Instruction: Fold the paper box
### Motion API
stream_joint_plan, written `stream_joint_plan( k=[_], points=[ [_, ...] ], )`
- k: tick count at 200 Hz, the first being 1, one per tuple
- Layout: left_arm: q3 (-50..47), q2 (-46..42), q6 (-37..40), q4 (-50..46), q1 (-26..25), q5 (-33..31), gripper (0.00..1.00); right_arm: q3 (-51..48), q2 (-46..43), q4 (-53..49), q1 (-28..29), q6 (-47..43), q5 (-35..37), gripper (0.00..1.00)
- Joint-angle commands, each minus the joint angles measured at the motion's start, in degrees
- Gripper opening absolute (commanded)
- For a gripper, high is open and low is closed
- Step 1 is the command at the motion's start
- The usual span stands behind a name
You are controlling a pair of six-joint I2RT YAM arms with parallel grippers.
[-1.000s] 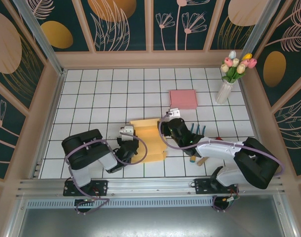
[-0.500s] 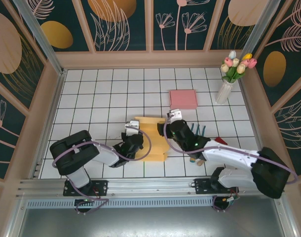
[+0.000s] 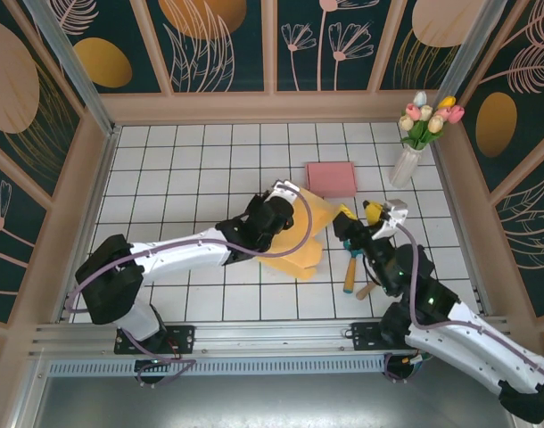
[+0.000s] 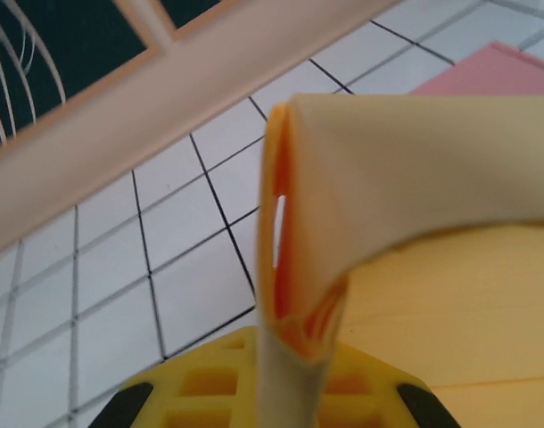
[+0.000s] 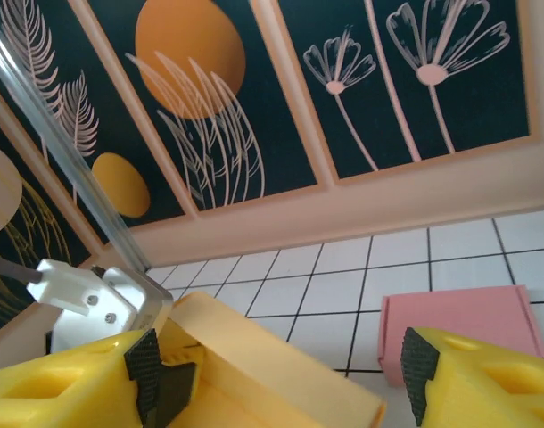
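We are seeing the yellow paper box [image 3: 303,245] mid-table, one flap [image 4: 415,160] curling up, pinched by the left gripper [image 3: 281,210] (the wrist view is showing its doubled edge, orange inside), the right gripper [image 3: 358,217] hanging nearby, jaws apart.

No legible text, label, brand or number anywhere, at least at this sharpness

Table [image 3: 165,178]: white tiles, dark grid lines, pale wooden rails around the edge. A flat pink box [image 3: 331,178] lies toward the far side, right of centre. A white vase [image 3: 404,167] of tulips [image 3: 430,116] stands upright to its right, near the far right corner. The yellow paper box [image 3: 299,260] is mid-table, its near part on the tiles and its far part raised. Just right of it lie an orange-handled tool [image 3: 350,272] and a wooden stick [image 3: 367,290].
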Motion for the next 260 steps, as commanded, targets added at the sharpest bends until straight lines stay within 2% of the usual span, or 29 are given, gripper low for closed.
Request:
stream_joint_plan(
  k=[1, 19, 41, 67, 93, 128, 159, 223, 245, 260],
  points=[
    [0.7, -5.8, 21.7, -12.1, -0.3, 8.9, 0.0, -1.4, -1.6, 2.5, -0.9, -2.1, -1.1, 0.75],
    [-1.2, -12.5, 37.9, -15.6, -0.3, 16.1, 0.0, -1.1, -1.4, 2.6, -2.0, -1.4, -4.0, 0.75],
    [-0.7, -16.2, 49.6, -17.5, 0.0, 16.4, 0.0, -2.0, -1.2, 2.4, -2.4, -0.7, -6.0, 0.75],
    [7.7, -10.1, 56.6, -32.0, 0.4, 13.4, 0.0, -2.5, -1.7, 1.4, -2.5, 0.3, -5.8, 0.75],
    [11.2, -5.2, 64.1, -31.4, 0.8, 11.3, 0.0, -3.2, -2.5, 0.9, -2.5, 0.5, -5.0, 0.76],
    [18.4, 5.1, 72.2, -36.2, 1.5, 8.7, 0.0, -4.7, -2.6, 1.4, -2.6, 0.5, -2.9, 0.76],
    [19.2, 11.3, 74.6, -32.7, 1.6, 9.8, 0.0, -5.1, -2.6, 1.7, -3.0, 0.3, -2.8, 0.76],
    [14.0, 15.3, 73.4, -24.4, 3.0, 11.8, 0.34, -5.8, -2.6, 1.8, -3.1, 0.5, -3.2, 0.76],
    [12.4, 14.8, 73.5, -22.9, 3.0, 11.8, 0.37, -6.1, -2.5, 2.1, -3.2, 0.4, -3.2, 0.76],
    [11.7, 14.0, 73.7, -21.5, 3.1, 11.3, 0.43, -6.3, -2.3, 2.3, -3.4, 0.3, -3.2, 0.76]
  ],
)
